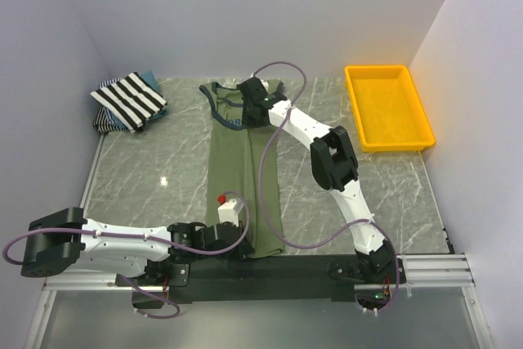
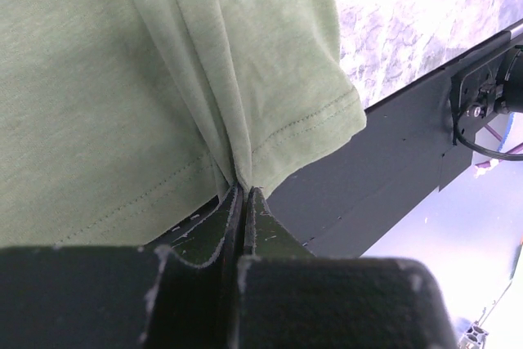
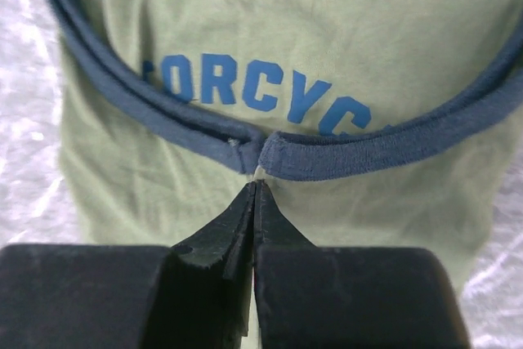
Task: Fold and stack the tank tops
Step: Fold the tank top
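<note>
Two grips clamp the olive-green tank top (image 1: 243,171): left fingers (image 2: 214,233) on its lower-centre hem, right fingers (image 3: 229,225) on its upper-centre navy neckline.

Marbled table (image 1: 155,169) bears tank tops (image 1: 233,169), yellow tray (image 1: 388,108).

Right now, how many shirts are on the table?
3: the olive top mid-table, the striped top far-left, a bluish top peeking beneath it. Others may hide underneath.

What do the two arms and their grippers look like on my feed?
The left arm and right arm have white links, black joints and looping mauve cables. The left gripper and right gripper have black, wedge-shaped fingers with scuffed edges.
</note>
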{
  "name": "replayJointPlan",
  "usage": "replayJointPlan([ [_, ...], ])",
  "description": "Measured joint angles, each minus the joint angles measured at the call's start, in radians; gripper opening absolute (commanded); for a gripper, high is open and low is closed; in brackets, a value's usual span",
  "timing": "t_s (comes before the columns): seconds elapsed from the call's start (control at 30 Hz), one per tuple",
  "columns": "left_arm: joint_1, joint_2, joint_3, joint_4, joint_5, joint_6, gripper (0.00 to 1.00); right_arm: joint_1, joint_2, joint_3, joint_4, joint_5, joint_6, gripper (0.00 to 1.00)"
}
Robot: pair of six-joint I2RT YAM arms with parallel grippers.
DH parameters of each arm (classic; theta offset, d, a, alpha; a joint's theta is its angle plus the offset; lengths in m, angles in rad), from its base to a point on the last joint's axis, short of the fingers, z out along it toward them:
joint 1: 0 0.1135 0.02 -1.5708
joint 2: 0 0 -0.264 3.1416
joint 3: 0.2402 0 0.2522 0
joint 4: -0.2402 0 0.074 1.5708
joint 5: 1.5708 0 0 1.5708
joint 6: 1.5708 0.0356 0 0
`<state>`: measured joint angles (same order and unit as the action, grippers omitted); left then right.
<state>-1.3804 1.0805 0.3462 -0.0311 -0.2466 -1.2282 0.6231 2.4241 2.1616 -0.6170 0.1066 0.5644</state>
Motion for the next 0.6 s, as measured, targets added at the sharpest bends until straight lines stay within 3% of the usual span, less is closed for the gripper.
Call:
replayJointPlan([
  [0.2,-0.002,-0.013,0.0,-0.017,0.008,-0.014,0.06,0.002,0.024,-0.003,0.021,-0.002,0.0,0.29],
  [0.3,-0.004,-0.039,0.0,-0.05,0.006,-0.022,0.25,0.003,0.024,-0.004,0.061,-0.001,-0.01,0.39],
  [0.33,-0.004,-0.05,0.0,-0.063,0.005,-0.027,0.38,0.003,0.023,-0.004,0.067,-0.002,-0.013,0.41],
  [0.43,-0.005,-0.089,0.0,-0.109,-0.003,-0.047,0.5,0.003,0.015,-0.01,0.084,-0.002,-0.025,0.46],
  [0.6,-0.015,-0.187,0.025,-0.256,-0.033,-0.076,0.5,0.002,-0.045,-0.045,0.094,0.005,-0.044,0.48],
])
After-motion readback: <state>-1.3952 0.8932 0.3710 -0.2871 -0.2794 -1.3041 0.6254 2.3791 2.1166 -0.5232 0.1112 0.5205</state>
